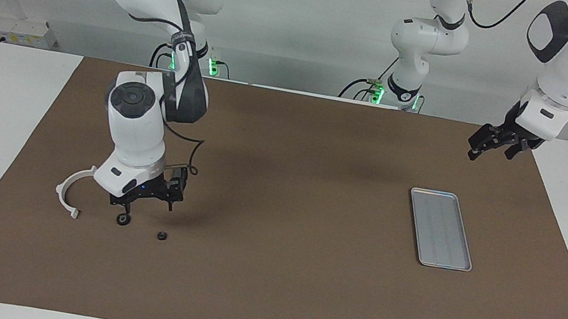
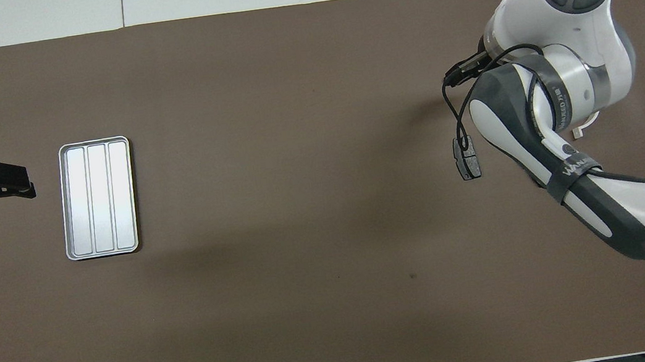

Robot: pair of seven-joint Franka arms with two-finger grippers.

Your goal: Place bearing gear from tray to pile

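A small black bearing gear (image 1: 162, 235) lies on the brown mat with nothing touching it. A second small black round part (image 1: 122, 220) lies close by, beside the white half-ring bracket (image 1: 70, 190) of the pile. My right gripper (image 1: 148, 208) hangs open and empty just above these parts. In the overhead view its own arm hides it, the gears and most of the bracket (image 2: 578, 129). A dark brake pad (image 2: 466, 157) shows there. The silver tray (image 1: 441, 228) (image 2: 97, 198) is empty. My left gripper (image 1: 488, 146) (image 2: 17, 184) waits open in the air beside the tray.
The brown mat (image 1: 275, 275) covers most of the white table. My right arm's elbow and forearm (image 2: 544, 114) lean over the pile. A black cable loop (image 2: 456, 107) hangs off the right wrist.
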